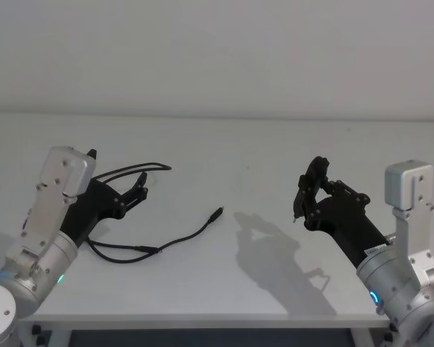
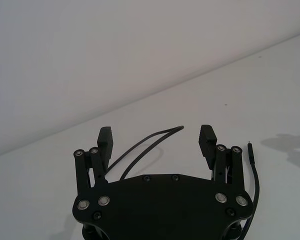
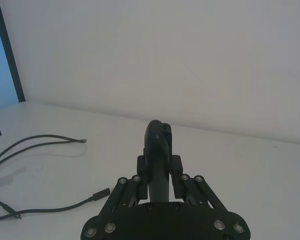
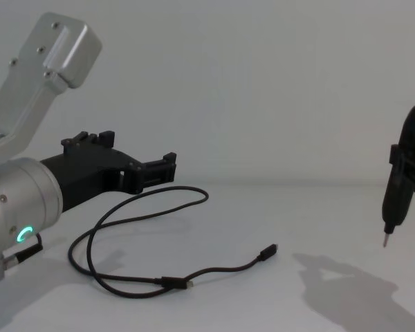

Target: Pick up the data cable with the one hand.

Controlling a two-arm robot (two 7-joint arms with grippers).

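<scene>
At the left of the frame the left gripper [image 1: 142, 186] hangs with its fingers spread over the loop of the black data cable [image 1: 195, 233] — the cable's plug end lies near the centre of the white table [image 1: 202, 289]. At the right, the right gripper [image 1: 312, 189] clamps a slim pen-like tool [image 1: 299, 204], tip down.

No legible text, brand, number. Small white marking [image 1: 377, 249] on right gripper [image 1: 312, 184] body, behind jaws: too small to read.

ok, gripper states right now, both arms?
Left gripper: open, empty, by the data cable.
Right gripper: shut on the pen-like tool.
</scene>
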